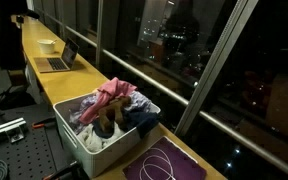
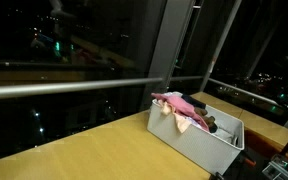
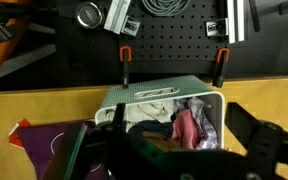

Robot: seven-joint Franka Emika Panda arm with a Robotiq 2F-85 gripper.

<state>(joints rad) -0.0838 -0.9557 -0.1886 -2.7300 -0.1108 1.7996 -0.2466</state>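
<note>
White bin (image 1: 112,145) sits open side up on the yellow counter (image 1: 79,78), heaped with clothes, with a pink garment (image 1: 112,92) draped on top. In an exterior view the bin (image 2: 199,140) shows its long side, running left to right and slightly toward the camera, with the pink garment (image 2: 176,103) spilling over the left end. The bin is tight against the counter's inner edge, next to the black perforated table (image 1: 24,150). The window (image 1: 174,40) runs along the far side. A purple mat (image 1: 169,165) lies just beside the bin at the near end. A bare stretch of counter separates it from the laptop (image 1: 59,60), which is well apart. No arm can be made out in either exterior view. In the wrist view the gripper (image 3: 169,155) hangs above the bin (image 3: 159,95) looking down, jaws wide apart and holding nothing, with dark fingers (image 3: 254,145) to either side of the pile. The pink garment (image 3: 189,125) shows between them, and two clamps (image 3: 125,58) stand at the counter edge beyond.
</note>
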